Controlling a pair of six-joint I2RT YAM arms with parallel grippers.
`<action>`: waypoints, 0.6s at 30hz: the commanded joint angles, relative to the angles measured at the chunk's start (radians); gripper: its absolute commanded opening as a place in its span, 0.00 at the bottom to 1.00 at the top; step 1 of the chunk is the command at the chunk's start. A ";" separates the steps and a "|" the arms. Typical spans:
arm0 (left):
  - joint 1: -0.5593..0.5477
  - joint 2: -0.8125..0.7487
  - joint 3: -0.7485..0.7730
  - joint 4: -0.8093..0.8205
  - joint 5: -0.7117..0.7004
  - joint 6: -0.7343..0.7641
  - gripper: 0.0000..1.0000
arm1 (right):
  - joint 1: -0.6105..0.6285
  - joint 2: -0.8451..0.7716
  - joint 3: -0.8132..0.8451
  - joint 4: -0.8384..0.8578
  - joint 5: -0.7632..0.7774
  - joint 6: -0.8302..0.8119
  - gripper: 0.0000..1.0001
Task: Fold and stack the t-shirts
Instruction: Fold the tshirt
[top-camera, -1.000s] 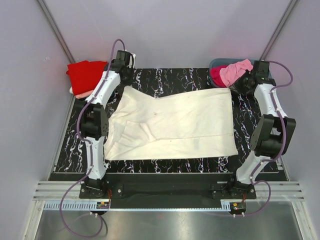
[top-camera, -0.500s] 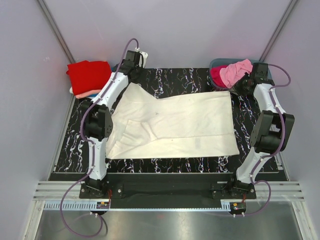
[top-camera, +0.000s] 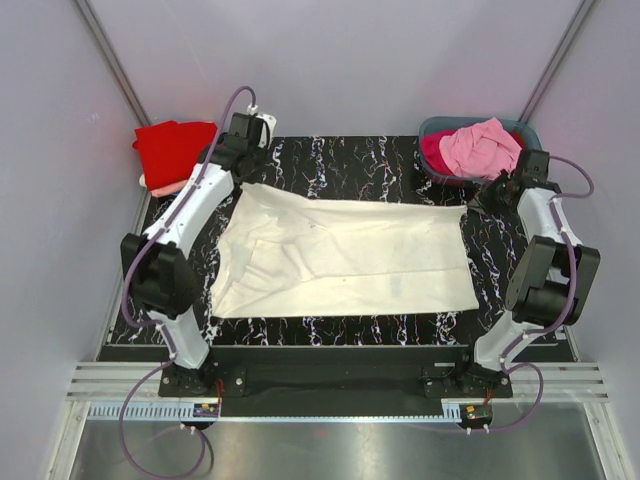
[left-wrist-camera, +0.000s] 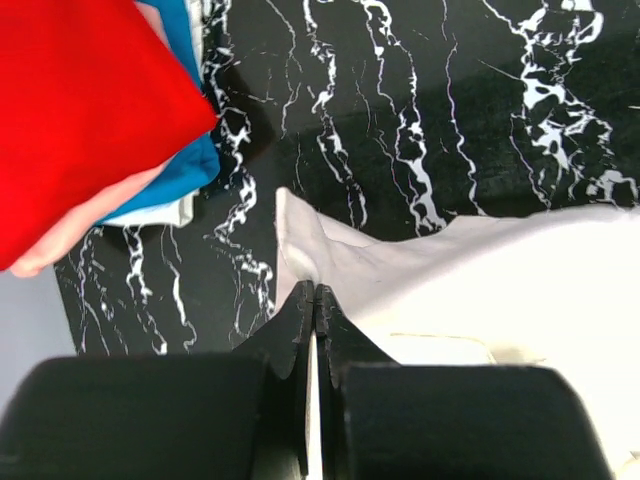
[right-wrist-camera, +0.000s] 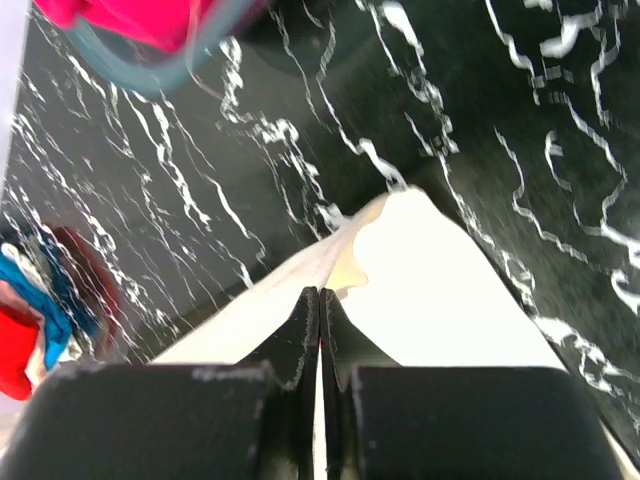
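Pinches the cream t-shirt (top-camera: 350, 255) by its far left corner in the closed left gripper (left-wrist-camera: 314, 300), by its far right corner in the closed right gripper (right-wrist-camera: 320, 305). Lies spread across the table (top-camera: 350, 155), between a folded red t-shirt (top-camera: 175, 148) and a tub (top-camera: 432, 125) holding a pink t-shirt (top-camera: 480, 148).

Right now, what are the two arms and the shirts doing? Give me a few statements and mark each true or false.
1. The left pincer is shut on a corner of the cream shirt. True.
2. The right pincer hangs open above the tub. False: it is shut on the cream shirt's other far corner.
3. A pink shirt lies in the tub. True.
4. The red shirt lies on the cream shirt. False: it tops a pile at the table's far left corner, apart from the cream shirt.
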 joint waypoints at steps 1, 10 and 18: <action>0.000 -0.085 -0.049 0.005 -0.039 -0.042 0.00 | 0.002 -0.079 -0.052 0.013 -0.035 -0.008 0.00; -0.032 -0.209 -0.192 -0.057 -0.058 -0.077 0.00 | -0.024 -0.141 -0.144 0.002 -0.029 -0.031 0.00; -0.074 -0.290 -0.303 -0.099 -0.094 -0.171 0.00 | -0.027 -0.202 -0.179 -0.010 -0.011 -0.043 0.00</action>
